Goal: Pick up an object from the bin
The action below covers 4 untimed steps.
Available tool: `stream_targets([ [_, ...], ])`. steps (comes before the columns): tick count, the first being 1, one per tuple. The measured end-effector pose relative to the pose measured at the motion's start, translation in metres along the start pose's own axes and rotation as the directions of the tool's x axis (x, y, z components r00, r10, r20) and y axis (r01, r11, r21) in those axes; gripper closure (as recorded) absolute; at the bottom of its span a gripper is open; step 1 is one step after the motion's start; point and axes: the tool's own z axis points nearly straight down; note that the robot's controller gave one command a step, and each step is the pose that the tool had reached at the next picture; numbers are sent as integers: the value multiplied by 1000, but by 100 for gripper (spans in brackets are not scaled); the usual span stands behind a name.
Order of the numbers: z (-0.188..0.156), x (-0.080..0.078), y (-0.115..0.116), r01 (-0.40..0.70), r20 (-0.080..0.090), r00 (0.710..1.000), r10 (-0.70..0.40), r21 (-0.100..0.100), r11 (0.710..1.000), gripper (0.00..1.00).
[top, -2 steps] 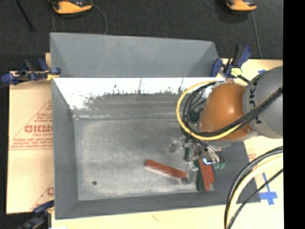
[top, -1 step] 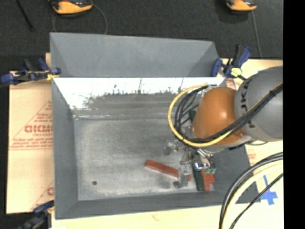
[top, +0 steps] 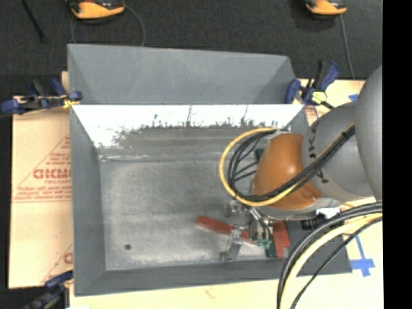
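Where the near wall of the grey metal bin [top: 87,192] meets its floor, toward the right-hand corner, the gripper [top: 233,244] is down low, a cluster of small bright metal parts close to the floor. Whether it is spread or closed cannot be told, since its parts merge with the clutter around them. A flat, narrow red strip [top: 211,224] lies on the floor just to its left, slanting slightly, with its right end running in under the metal; whether it is gripped cannot be made out. On the gripper's other side sit a small green bit [top: 262,242] and a second red piece [top: 281,238], blocky and upright-looking, right by the bin's right wall. A dark speck [top: 127,247] lies alone near the front left of the floor, which is dull, scuffed and matte.

Above the gripper bulges the smooth, rounded orange cover [top: 283,166] of the wrist, with a yellow-and-black loop of cables [top: 225,166] curving round it. Beyond, the far sloping wall is pale and scratched along its lower edge.
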Motion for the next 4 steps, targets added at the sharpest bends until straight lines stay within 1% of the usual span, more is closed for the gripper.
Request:
stream_targets([
  [1,0,-1,-1,7,1,1000,-7,2,1000,0],
  [2,-1,-1,-1,9,3,1000,-9,2,1000,100],
  [3,-61,-4,-1,17,8,1000,-17,-1,1000,100],
  [4,-72,-5,-1,25,5,1000,-25,0,1000,100],
])
